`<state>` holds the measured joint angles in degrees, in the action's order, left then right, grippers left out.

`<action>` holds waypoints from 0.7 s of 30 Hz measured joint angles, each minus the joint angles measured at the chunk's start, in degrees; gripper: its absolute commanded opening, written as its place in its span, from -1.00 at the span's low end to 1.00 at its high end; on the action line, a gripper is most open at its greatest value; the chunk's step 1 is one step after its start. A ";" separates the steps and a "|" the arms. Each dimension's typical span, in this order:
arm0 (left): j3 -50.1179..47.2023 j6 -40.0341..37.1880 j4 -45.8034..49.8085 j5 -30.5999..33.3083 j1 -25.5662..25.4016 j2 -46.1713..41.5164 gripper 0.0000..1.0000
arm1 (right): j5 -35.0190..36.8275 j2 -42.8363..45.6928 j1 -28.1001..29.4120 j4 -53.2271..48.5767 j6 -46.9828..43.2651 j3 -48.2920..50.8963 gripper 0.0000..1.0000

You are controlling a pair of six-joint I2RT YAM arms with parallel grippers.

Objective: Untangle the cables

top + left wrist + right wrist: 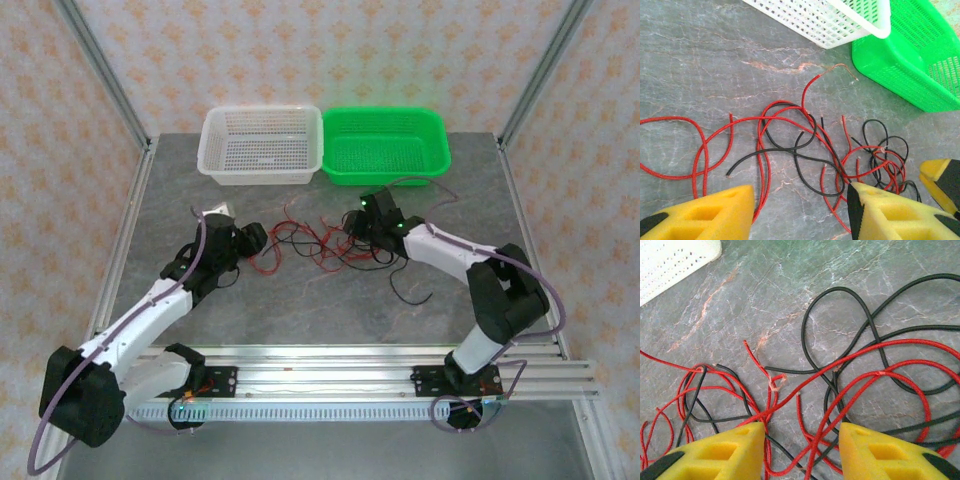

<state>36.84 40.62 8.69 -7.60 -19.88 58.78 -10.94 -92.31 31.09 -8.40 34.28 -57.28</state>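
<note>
A tangle of thin red and black cables (pixel 315 243) lies on the grey table between the two arms. My left gripper (pixel 250 238) sits at the tangle's left edge, open, its yellow pads apart over red loops (pixel 760 165) and a black strand (pixel 805 165). My right gripper (pixel 355 222) hovers over the tangle's right side, open, with red strands (pixel 812 415) and black strands (pixel 840 405) crossing the gap between its pads. One black cable (pixel 405 285) trails toward the front right.
A white basket (pixel 262 145) and a green basket (pixel 386 145) stand side by side at the back of the table. The other arm's yellow pad (pixel 942 180) shows at the right of the left wrist view.
</note>
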 measured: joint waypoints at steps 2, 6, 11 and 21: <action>0.00 -0.17 1.36 0.66 0.00 -0.85 0.06 | 0.17 1.75 0.13 -0.57 0.42 1.01 -0.14; 0.00 -0.17 2.95 1.51 0.00 -1.31 0.06 | 0.37 4.94 1.66 -1.16 1.70 3.78 -0.17; 0.00 -0.17 3.56 1.68 0.00 -1.29 0.06 | 0.44 4.79 4.76 -1.46 3.02 3.63 -0.17; -0.79 -0.20 3.54 2.05 0.00 -1.44 0.06 | 0.37 -1.53 7.76 1.99 11.13 0.22 -0.02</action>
<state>36.05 40.42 12.23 -5.54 -19.88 57.34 -10.57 -93.84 38.85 -6.42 45.41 -57.06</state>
